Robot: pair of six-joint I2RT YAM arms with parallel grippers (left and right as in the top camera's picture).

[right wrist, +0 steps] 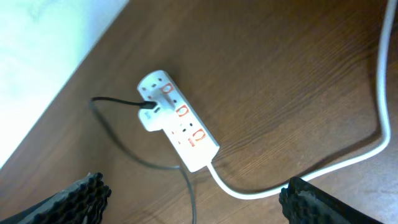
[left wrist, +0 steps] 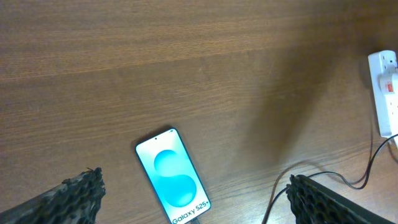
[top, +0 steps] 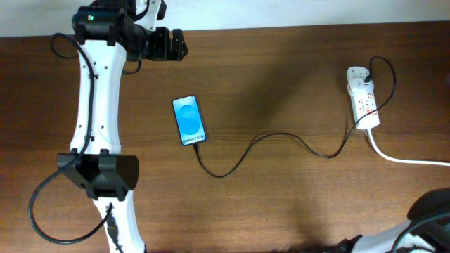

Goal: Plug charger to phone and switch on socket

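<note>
The phone (top: pixel 189 120) lies flat at the table's centre-left with its blue screen lit; it also shows in the left wrist view (left wrist: pixel 173 176). The thin black charger cable (top: pixel 281 135) curves from the phone's bottom edge across to the white socket (top: pixel 363 98) at the far right, where its adapter sits in the strip (right wrist: pixel 180 121). The cable tip meets the phone's bottom edge. My left gripper (top: pixel 169 43) is open and empty, high above and behind the phone (left wrist: pixel 194 182). My right gripper (right wrist: pixel 193 186) is open and empty, hovering clear of the socket.
A thick white power cord (top: pixel 408 159) runs from the socket off the right edge; it also shows in the right wrist view (right wrist: pixel 348 162). The table's back edge is just behind the socket. My right arm (top: pixel 429 211) sits at the bottom right corner.
</note>
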